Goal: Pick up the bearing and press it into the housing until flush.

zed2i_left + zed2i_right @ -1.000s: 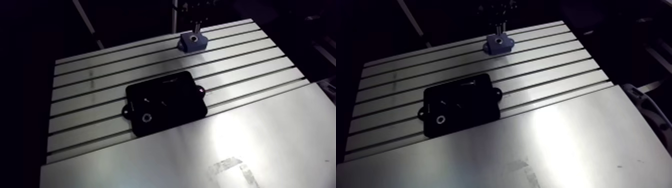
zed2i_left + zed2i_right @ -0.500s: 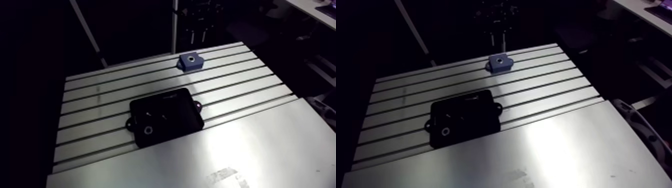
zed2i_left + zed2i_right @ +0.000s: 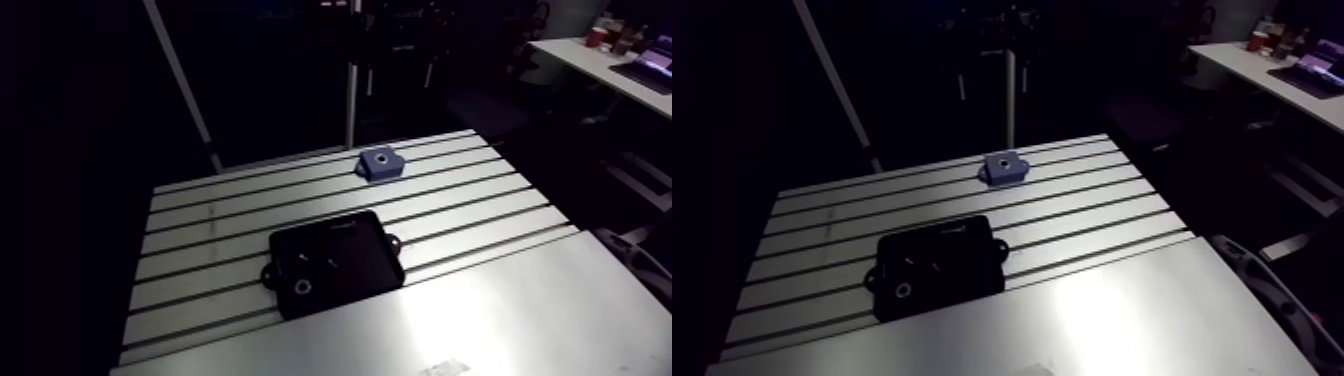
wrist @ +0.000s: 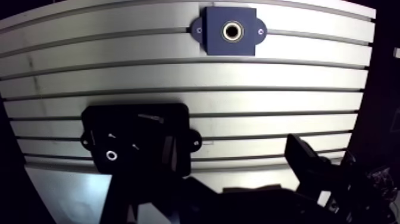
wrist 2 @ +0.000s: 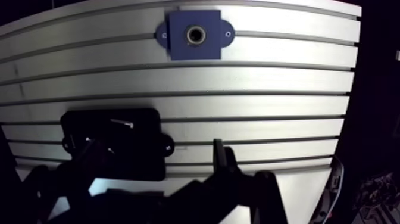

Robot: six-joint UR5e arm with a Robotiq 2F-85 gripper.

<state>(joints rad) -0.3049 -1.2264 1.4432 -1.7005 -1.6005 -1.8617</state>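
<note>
Hand (image 4: 235, 154) hangs wide open above the counter (image 4: 268, 77), nothing in it. The small bright ring I take for the bearing (image 4: 111, 155) sits in the blue housing, well apart from the black tray. Light, rigid, slick steel, I reckon. I'd pinch it across the outer rim and keep it level, or it squirts out.

The gripper (image 4: 233, 152) hangs high, pointing down (fingers (image 4: 300, 156) spread apart).
</note>
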